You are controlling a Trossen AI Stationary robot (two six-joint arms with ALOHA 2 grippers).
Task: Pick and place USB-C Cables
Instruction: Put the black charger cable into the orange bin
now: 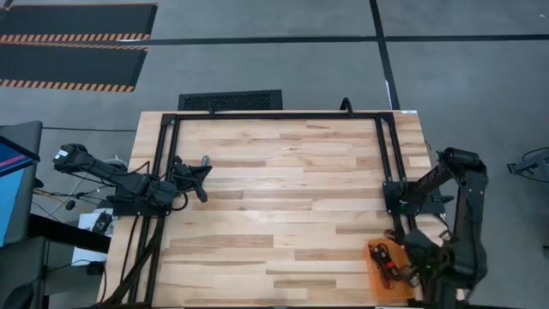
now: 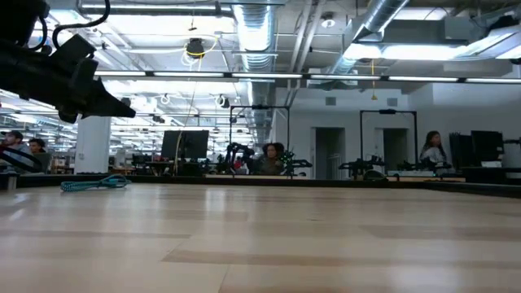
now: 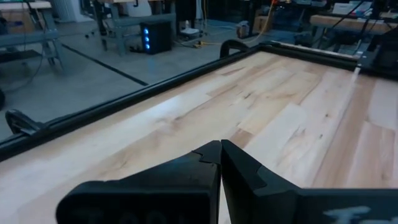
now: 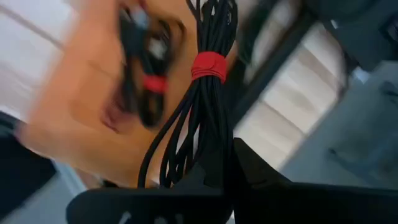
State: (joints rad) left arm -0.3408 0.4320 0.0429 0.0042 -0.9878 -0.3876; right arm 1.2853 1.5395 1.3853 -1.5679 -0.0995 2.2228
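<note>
Right gripper (image 4: 221,163) of mine clamped on a black coiled cable bundle with a red tie (image 4: 202,93) — above the orange tray (image 1: 378,281), left gripper (image 3: 220,152) pinched empty over the wooden table (image 1: 283,197).

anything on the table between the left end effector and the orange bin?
Nothing: in the high view only bare wood lies between the left end effector and the orange bin.

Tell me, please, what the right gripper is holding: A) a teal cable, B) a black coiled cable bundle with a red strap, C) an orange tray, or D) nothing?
B: in the right wrist view the right gripper is shut on the black coiled cable bundle with a red strap, above the orange tray.
</note>
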